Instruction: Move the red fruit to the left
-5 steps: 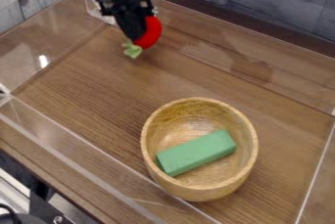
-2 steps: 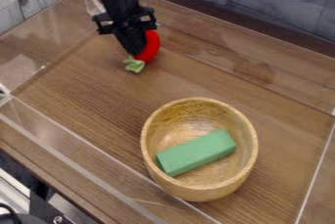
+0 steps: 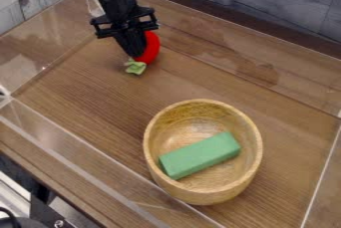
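The red fruit (image 3: 151, 46) is a small glossy strawberry-like toy with a green leafy stem (image 3: 136, 68) pointing down toward the wooden tabletop. It sits in the upper left part of the view, low over or resting on the wood; I cannot tell which. My black gripper (image 3: 138, 49) comes down from above and is shut on the red fruit, its fingers covering the fruit's left side.
A wooden bowl (image 3: 167, 122) stands at the lower right with a green rectangular block (image 3: 200, 156) lying inside it. Clear plastic walls (image 3: 54, 33) fence the tabletop on all sides. A grey plank backdrop runs along the far edge.
The gripper with the red fruit has shifted slightly toward the near side and lower, and the wrist has rolled. The stem now sits closer to the table. Bowl and block stayed put.
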Robot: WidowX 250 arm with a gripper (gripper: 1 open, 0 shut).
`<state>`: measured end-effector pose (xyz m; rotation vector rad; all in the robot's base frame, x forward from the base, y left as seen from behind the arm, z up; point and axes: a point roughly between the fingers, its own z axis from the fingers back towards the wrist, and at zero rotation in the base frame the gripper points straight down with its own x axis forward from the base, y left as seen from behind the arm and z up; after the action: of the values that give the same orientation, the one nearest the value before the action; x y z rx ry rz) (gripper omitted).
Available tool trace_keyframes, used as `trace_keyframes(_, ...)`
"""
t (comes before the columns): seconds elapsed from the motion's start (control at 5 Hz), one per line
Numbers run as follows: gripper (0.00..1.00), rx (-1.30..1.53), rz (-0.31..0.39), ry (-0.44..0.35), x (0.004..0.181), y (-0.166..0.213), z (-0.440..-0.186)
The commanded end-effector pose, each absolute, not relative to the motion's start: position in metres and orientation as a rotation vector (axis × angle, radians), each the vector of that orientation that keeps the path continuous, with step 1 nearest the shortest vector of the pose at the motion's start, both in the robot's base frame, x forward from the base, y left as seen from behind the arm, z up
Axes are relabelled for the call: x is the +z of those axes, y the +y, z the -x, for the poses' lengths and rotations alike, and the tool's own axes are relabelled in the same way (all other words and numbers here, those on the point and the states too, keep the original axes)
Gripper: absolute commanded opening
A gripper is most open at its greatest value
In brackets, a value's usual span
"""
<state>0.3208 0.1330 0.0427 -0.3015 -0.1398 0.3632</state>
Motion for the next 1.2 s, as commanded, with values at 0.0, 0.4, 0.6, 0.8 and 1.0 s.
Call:
trace_keyframes(0.0, 0.00, 0.389, 0.284, -0.216, 0.078, 0.141, -0.330)
trace_keyframes(0.4, 0.00, 0.395, 0.302, -0.204, 0.072, 0.137, -0.329)
trace_keyframes(0.6, 0.00, 0.375, 0.313, -0.197, 0.056, 0.135, -0.328)
trace_keyframes(0.8, 0.00, 0.403, 0.320, -0.197, 0.060, 0.140, -0.318)
trace_keyframes(1.0, 0.00, 0.431, 0.328, -0.194, 0.064, 0.144, -0.308)
